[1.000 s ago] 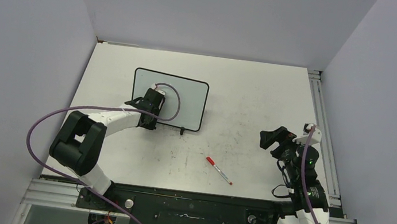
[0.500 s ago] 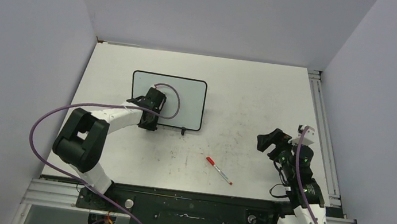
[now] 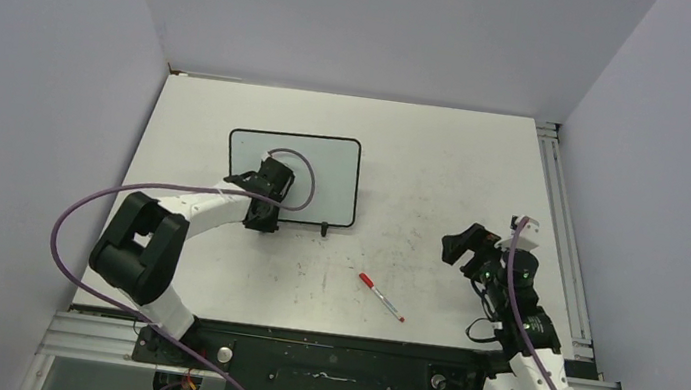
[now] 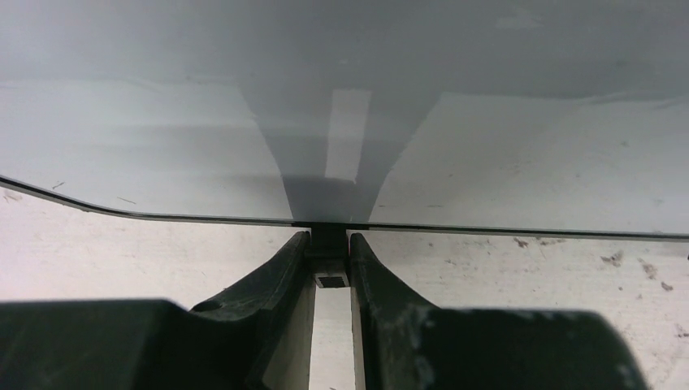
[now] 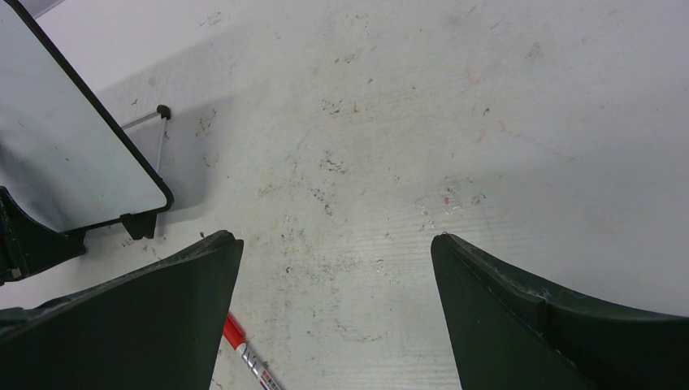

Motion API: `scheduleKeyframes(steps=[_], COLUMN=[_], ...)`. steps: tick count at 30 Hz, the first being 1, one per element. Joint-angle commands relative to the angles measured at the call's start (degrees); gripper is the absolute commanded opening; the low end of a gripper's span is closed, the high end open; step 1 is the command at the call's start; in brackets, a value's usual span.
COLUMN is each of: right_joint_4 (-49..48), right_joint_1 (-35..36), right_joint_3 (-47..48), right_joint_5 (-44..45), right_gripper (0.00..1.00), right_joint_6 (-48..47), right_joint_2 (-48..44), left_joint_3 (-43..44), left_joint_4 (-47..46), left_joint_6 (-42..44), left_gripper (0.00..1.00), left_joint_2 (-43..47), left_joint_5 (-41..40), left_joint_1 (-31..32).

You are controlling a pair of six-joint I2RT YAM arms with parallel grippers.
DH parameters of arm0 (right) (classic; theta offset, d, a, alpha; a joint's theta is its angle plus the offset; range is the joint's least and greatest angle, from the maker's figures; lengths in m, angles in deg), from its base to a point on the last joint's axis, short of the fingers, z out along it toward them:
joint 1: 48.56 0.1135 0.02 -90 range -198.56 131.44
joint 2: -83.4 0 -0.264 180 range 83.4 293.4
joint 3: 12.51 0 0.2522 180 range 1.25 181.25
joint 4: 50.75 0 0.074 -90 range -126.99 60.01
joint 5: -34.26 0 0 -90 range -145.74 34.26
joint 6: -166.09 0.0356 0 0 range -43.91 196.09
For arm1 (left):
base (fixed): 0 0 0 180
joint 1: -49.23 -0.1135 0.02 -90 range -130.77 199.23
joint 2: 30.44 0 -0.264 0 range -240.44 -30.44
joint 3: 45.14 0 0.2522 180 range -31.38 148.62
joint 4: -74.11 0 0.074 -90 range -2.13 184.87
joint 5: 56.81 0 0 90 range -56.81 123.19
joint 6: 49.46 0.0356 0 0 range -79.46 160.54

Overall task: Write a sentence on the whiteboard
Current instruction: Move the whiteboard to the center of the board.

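The left hand point(image 4: 330, 262) pinches the whiteboard point(image 4: 504, 162) by its bottom edge, while the right hand point(image 5: 336, 252) hangs wide open and empty above the desk point(image 5: 390, 122).

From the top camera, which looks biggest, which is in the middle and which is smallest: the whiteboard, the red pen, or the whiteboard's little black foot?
1. whiteboard: largest by far.
2. red pen: short and slim.
3. black foot: smallest, just a speck.

White black-framed whiteboard point(image 3: 334, 178), red-capped marker point(image 3: 381, 298), scuffed white table point(image 3: 446, 168)
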Motion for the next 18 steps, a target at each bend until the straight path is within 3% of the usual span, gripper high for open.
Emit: scheduleKeyframes(steps=[1, 18], right_joint_4=[-4.30, -7.14], right_joint_1=[1.34, 10.42], right_joint_3=[-0.54, -1.30], right_joint_5=[1.29, 5.87], right_gripper=[0.90, 0.92], right_joint_6=[0.36, 2.56], right_joint_2=[0.81, 3.93], left_joint_3=[-1.25, -8.29], left_joint_4=[4.52, 3.53], left_joint_6=[-2.90, -18.52], left_gripper=[0.00, 0.00], left_joint_2=[3.60, 11.30], left_joint_5=[0.09, -4.69], left_joint_1=[3.01, 15.12])
